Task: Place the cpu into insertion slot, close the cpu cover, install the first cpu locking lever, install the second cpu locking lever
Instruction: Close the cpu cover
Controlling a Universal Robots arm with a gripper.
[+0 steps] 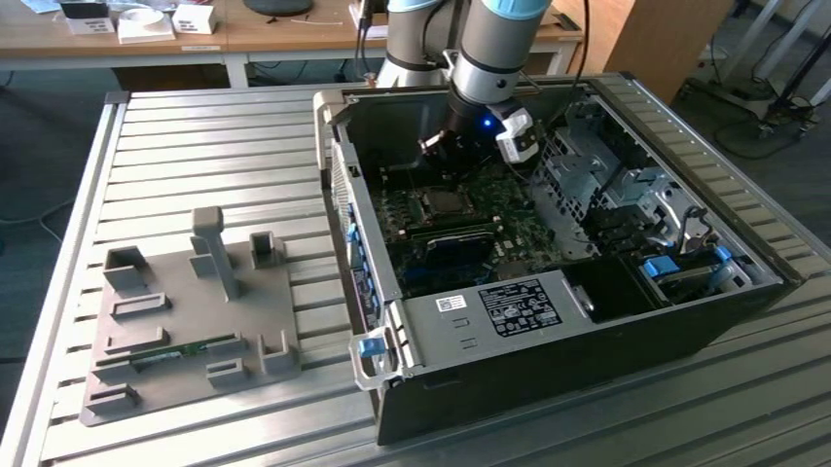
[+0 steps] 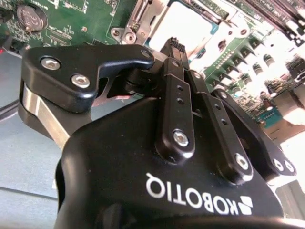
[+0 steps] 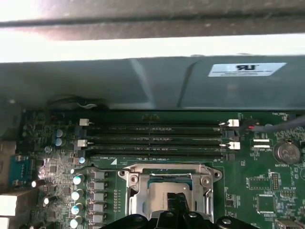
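Cpu cover (image 3: pixel 138 179) lies over the insertion slot (image 1: pixel 439 206).
We see the end effector (image 2: pixel 175 44), fingers (image 2: pixel 177 95) pressed together, hiding part of it.

Green motherboard (image 3: pixel 248 191) seen below grey case wall (image 3: pixel 157 86); white label (image 3: pixel 245 69) fixed to wall. Four long black memory slots (image 3: pixel 155 140) laid parallel, white latches at ends. Cpu cover (image 3: pixel 169 168) laid flat near slots, cpu (image 3: pixel 155 193) framed in its window. Gripper (image 3: pixel 175 202) held over cpu, fingertips closed together. Coin cell (image 3: pixel 286 151) and capacitors (image 3: pixel 76 195) mounted on opposite sides of cover.
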